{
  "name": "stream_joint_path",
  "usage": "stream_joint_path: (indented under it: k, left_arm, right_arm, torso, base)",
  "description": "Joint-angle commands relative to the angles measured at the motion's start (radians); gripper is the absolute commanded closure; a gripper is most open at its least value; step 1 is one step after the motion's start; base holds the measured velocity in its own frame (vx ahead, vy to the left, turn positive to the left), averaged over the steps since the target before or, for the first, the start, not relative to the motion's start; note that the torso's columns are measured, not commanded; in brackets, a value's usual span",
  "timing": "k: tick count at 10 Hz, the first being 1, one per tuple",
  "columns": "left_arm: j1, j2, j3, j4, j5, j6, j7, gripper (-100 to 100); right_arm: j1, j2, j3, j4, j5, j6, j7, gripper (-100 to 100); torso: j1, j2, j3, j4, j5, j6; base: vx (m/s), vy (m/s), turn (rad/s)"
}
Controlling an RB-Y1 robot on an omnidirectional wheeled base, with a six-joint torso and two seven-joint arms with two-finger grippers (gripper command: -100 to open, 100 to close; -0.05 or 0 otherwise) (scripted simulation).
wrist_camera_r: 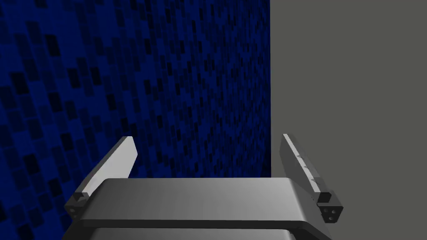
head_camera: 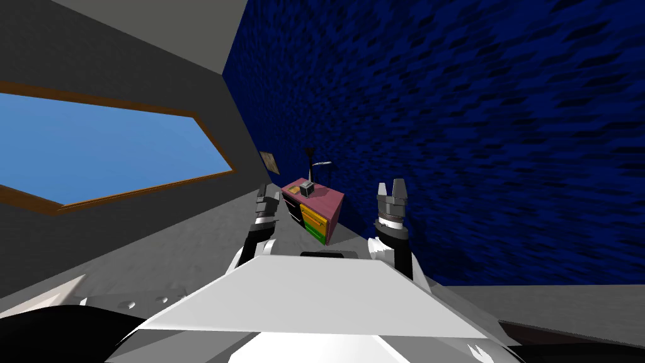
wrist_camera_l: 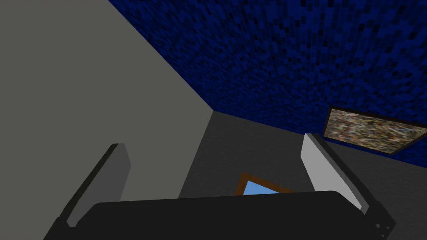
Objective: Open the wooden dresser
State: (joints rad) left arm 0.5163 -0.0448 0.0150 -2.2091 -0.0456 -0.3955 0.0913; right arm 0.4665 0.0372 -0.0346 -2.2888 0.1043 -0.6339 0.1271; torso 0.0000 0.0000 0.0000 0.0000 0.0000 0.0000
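Note:
A small dresser (head_camera: 315, 211) stands ahead against the dark blue wall, some way off. It has a pink top and side, and its front shows dark, yellow, orange and green drawer faces. A small grey box (head_camera: 307, 188) sits on its top. My left gripper (head_camera: 268, 196) is raised in front of my chest, left of the dresser, and its fingers (wrist_camera_l: 321, 160) stand open around nothing. My right gripper (head_camera: 390, 189) is raised to the dresser's right, with its fingers (wrist_camera_r: 298, 160) open and bare. Both grippers are well short of the dresser.
A dark lamp-like stand (head_camera: 313, 165) rises behind the dresser. A small framed picture (head_camera: 270, 162) hangs on the blue wall to its left, beside a large wood-framed window (head_camera: 107, 148). Grey floor (head_camera: 189, 246) stretches between me and the dresser.

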Motion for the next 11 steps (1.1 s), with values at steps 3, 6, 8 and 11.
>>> stream_joint_path:
  k: [3, 6, 8, 11]
  left_arm:
    - [0.0, 0.0, 0.0, 0.0, 0.0, 0.0, 0.0, 0]
    - [0.0, 0.0, 0.0, 0.0, 0.0, 0.0, 0.0, 0]
    - [0.0, 0.0, 0.0, 0.0, 0.0, 0.0, 0.0, 0]
    - [-0.006, 0.059, -0.005, 0.021, 0.003, -0.002, -0.001, -100]
  right_arm:
    - [0.0, 0.0, 0.0, 0.0, 0.0, 0.0, 0.0, 0]
    - [0.0, 0.0, 0.0, 0.0, 0.0, 0.0, 0.0, 0]
    - [0.0, 0.0, 0.0, 0.0, 0.0, 0.0, 0.0, 0]
    - [0.0, 0.0, 0.0, 0.0, 0.0, 0.0, 0.0, 0]
  torso:
    - [0.0, 0.175, -0.351, 0.176, 0.0, 0.0]
    - [0.0, 0.396, -0.792, 0.396, 0.0, 0.0]
    - [0.0, 0.544, -1.087, 0.544, 0.0, 0.0]
    - [0.0, 0.725, -1.451, 0.724, 0.0, 0.0]
  base:
    - [0.0, 0.0, 0.0]
    - [0.0, 0.0, 0.0]
    - [0.0, 0.0, 0.0]
    - [0.005, 0.005, -0.02]
